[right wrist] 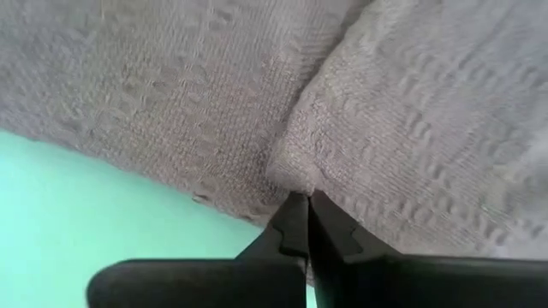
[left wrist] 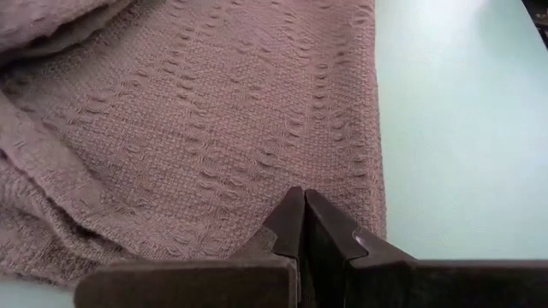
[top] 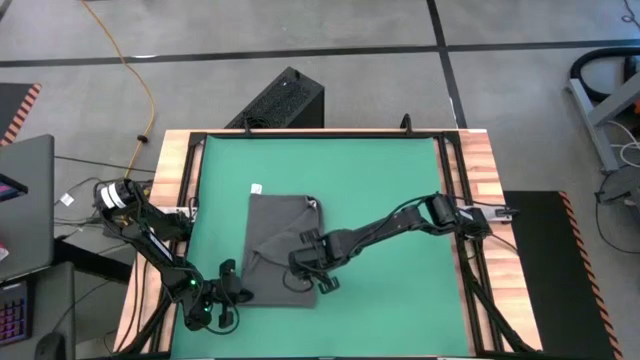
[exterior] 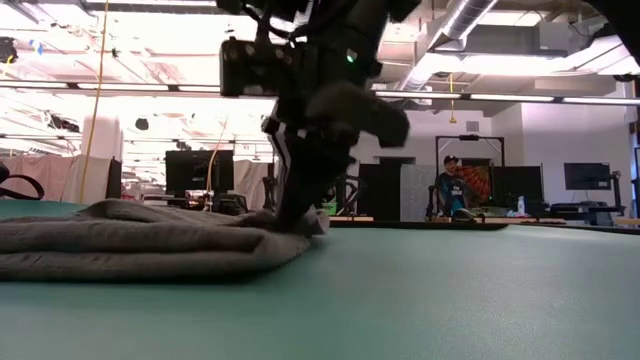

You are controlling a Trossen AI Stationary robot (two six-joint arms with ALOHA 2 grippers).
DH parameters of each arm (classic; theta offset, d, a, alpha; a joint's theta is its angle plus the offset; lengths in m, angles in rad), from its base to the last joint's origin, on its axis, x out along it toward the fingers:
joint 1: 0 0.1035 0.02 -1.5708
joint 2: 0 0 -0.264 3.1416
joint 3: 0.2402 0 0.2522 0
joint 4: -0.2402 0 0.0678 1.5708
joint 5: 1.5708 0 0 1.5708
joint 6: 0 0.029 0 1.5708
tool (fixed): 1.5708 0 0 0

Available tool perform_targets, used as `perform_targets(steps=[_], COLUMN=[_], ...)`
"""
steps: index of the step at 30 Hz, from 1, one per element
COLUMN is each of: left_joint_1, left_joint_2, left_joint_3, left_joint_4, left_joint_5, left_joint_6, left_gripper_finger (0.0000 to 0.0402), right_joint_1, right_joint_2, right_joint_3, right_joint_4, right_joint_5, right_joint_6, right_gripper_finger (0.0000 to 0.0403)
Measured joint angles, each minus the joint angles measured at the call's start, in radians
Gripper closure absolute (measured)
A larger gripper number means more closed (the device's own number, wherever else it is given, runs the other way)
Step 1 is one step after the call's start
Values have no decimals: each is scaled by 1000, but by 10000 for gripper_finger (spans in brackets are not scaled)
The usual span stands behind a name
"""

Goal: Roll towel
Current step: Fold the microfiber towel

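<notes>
The dark grey towel (top: 280,240) lies on the green mat (top: 400,170), its white tag (top: 256,188) at the far left corner. Its right part is rumpled and folded over. My right gripper (top: 303,272) stands over the towel's near right part and is shut on cloth; the low view shows it (exterior: 298,215) at the towel's (exterior: 150,240) right end. My left gripper (top: 228,295) is shut at the towel's near left corner. In its wrist view the tips (left wrist: 301,205) lie over the weave (left wrist: 214,128) close to an edge. My left gripper has its shut fingertips over the towel close to its edge (left wrist: 372,171); I cannot tell whether they touch the cloth. My right gripper pinches a raised fold of the towel (right wrist: 295,175) between its two fingers, coming steeply from above. Cloth runs up to the tips, and the rest lies on the mat.
A wooden border (top: 480,200) frames the mat. A black box (top: 280,100) stands beyond the far edge and a laptop (top: 25,200) to the left. Bare mat (top: 400,280) lies right of the towel. A person (exterior: 450,185) sits far behind in the room.
</notes>
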Motion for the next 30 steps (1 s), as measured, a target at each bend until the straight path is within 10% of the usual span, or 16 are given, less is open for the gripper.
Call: perform_targets(steps=[30], left_joint_1=[0], left_joint_2=[0], left_joint_3=[0], left_joint_4=[-6], left_joint_5=[-7], left_joint_6=[19], left_gripper_finger=[401], right_joint_1=[-42], right_joint_2=[0], right_joint_3=[97], right_joint_4=[-108], right_joint_5=[-142], right_joint_6=[79], right_gripper_finger=[366])
